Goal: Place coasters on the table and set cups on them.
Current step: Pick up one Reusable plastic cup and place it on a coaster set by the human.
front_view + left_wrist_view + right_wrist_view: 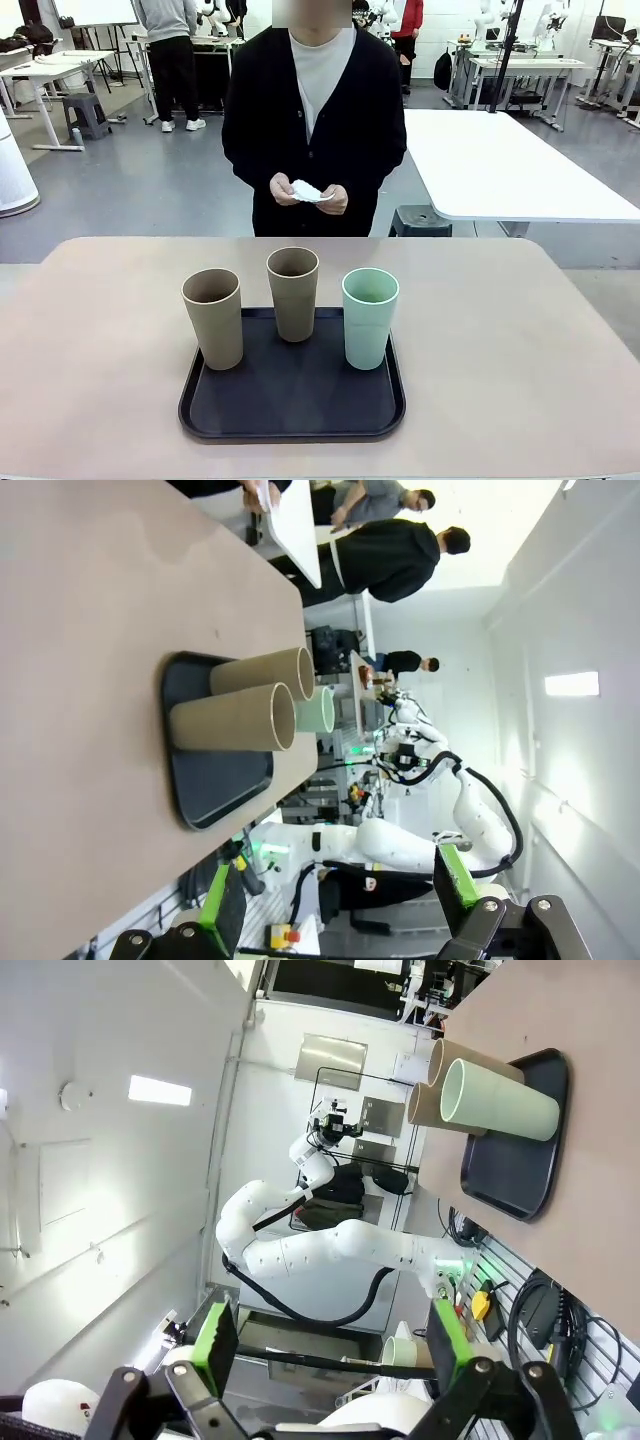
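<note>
Front view: coasters [306,190] half-hidden in hands [335,201]

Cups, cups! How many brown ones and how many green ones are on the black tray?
Tan-brown cups: 2
Mint green cup: 1
Total: 3 cups

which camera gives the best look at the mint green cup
The front view: the mint green cup stands upright and unobstructed on the black tray, right of the two tan cups. The right wrist view shows it sideways but whole; in the left wrist view the tan cups hide most of it.
</note>
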Action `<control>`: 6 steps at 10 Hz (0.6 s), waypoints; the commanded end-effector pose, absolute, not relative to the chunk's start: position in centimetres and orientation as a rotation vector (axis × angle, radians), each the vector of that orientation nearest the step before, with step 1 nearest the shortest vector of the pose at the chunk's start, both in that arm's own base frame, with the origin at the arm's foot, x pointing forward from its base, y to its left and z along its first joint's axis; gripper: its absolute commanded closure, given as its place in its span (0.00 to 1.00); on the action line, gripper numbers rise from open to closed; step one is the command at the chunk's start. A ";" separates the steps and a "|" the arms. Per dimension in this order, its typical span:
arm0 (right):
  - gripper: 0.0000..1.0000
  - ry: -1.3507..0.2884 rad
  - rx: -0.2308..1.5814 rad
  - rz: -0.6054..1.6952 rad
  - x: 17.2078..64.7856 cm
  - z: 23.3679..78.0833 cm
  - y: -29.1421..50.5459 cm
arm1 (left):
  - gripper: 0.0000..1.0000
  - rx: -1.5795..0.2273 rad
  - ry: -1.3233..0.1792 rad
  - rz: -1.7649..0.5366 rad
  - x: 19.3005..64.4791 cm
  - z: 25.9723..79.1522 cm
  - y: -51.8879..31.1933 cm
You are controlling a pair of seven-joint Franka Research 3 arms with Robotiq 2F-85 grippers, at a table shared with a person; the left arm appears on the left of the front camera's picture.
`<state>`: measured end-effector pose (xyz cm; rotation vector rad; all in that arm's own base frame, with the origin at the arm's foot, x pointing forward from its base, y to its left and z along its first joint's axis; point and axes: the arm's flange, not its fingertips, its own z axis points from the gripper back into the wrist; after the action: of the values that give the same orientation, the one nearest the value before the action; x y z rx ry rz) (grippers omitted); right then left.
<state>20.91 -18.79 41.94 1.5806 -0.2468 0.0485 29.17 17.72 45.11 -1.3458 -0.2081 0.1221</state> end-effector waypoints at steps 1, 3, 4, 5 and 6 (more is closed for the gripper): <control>0.00 -0.259 1.588 0.032 20.7 41.7 -19.3 | 0.00 -1.357 -0.213 0.128 28.9 45.2 18.2; 0.00 -0.259 1.588 0.032 20.7 41.7 -19.3 | 0.00 -1.357 -0.213 0.128 28.9 45.2 18.2; 0.00 -0.259 1.588 0.032 20.7 41.7 -19.3 | 0.00 -1.357 -0.213 0.128 28.9 45.2 18.2; 0.00 -0.259 1.588 0.032 20.7 41.7 -19.3 | 0.00 -1.357 -0.213 0.128 28.9 45.2 18.2; 0.00 -0.259 1.588 0.032 20.7 41.7 -19.3 | 0.00 -1.357 -0.213 0.128 28.9 45.2 18.2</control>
<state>20.75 -19.10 41.65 1.5847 -0.2502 0.0318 29.10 17.86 45.05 -1.3467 -0.2098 0.1266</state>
